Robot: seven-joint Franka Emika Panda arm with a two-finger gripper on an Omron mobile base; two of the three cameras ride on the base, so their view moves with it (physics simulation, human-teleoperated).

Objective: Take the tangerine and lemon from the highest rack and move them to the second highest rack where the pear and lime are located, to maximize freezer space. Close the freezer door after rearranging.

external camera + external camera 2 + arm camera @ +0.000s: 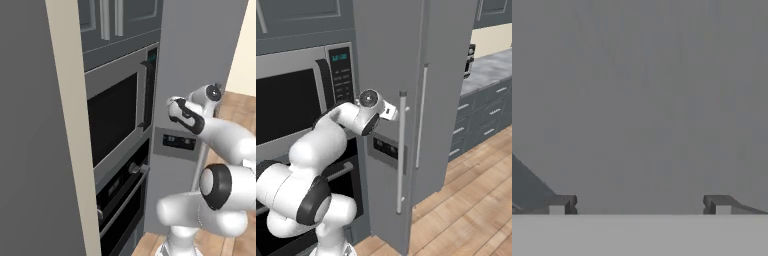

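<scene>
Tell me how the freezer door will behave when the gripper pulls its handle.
The freezer door is a tall flat slab, so it probably swings stiffly rather than flexing. Its size suggests it's heavy, so expect resistance. The handle is a smooth, thin silver bar; the fingers may slip along it. The open gripper faces plain grey door.

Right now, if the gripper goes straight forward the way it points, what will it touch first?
Most likely the flat grey face of the freezer door: the open gripper faces that plain surface squarely, apparently close, though depth is unclear.
</scene>
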